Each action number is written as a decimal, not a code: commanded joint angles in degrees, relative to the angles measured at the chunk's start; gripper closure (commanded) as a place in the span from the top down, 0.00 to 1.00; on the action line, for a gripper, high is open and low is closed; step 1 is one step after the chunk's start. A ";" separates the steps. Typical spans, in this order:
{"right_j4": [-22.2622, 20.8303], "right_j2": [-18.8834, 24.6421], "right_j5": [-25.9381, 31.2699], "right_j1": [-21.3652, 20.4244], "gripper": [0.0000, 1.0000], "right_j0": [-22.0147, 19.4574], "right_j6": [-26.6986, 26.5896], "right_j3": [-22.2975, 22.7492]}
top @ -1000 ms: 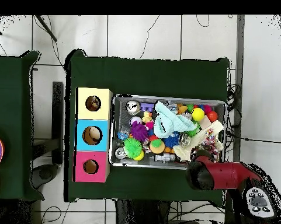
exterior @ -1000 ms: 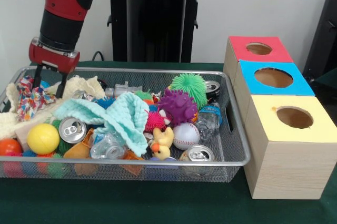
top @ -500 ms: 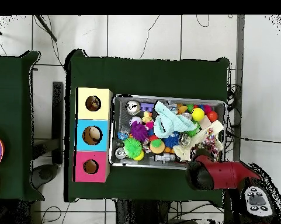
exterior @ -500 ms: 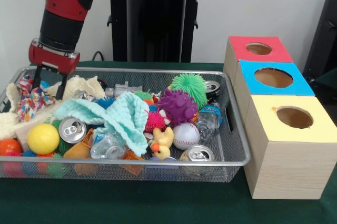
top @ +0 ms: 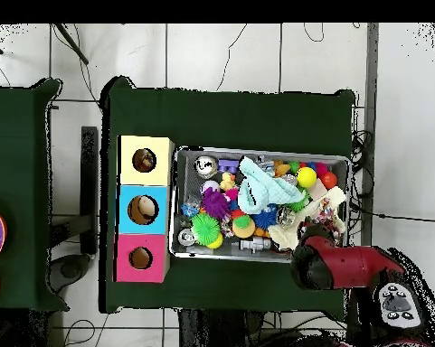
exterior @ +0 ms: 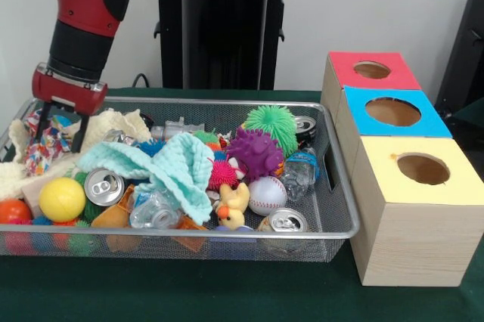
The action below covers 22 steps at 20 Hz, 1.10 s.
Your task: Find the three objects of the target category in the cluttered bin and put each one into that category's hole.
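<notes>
My gripper (exterior: 59,130) hangs open at the left end of the wire mesh bin (exterior: 227,101), its fingers either side of a multi-coloured patterned cloth (exterior: 38,148). Nothing is held. A cream cloth (exterior: 117,122) lies right beside it and a mint knitted cloth (exterior: 162,167) covers the bin's middle. Cans (exterior: 103,186) (exterior: 286,221) (exterior: 305,124), clear bottles (exterior: 155,212) (exterior: 301,169), spiky balls (exterior: 255,152) (exterior: 271,125), a baseball (exterior: 267,195) and a yellow ball (exterior: 62,199) fill the rest. In the overhead view the red arm (top: 334,267) hides the gripper.
Three wooden boxes stand by the bin's right end, each with a round hole: red (exterior: 372,69), blue (exterior: 393,112), yellow (exterior: 422,168). From overhead they line the bin's (top: 261,151) left side (top: 141,257) (top: 144,210) (top: 146,160). A rubber duck (exterior: 233,205) sits near the front.
The gripper has shifted left and slightly down in the front view, still over the patterned cloth. The patterned cloth has shifted a little; the bin's other contents have not moved.
</notes>
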 commanded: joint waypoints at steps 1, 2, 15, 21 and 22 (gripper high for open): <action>-2.10 1.62 -4.29 3.17 1.00 0.71 2.19 -5.76; -2.32 2.03 -4.24 3.22 1.00 0.37 1.95 -5.95; -3.52 6.36 -0.59 0.80 0.00 -2.15 0.44 -3.78; -1.59 6.37 3.03 -2.96 0.00 0.30 0.77 -0.61; -1.42 7.18 4.12 -3.85 0.00 0.13 0.25 0.18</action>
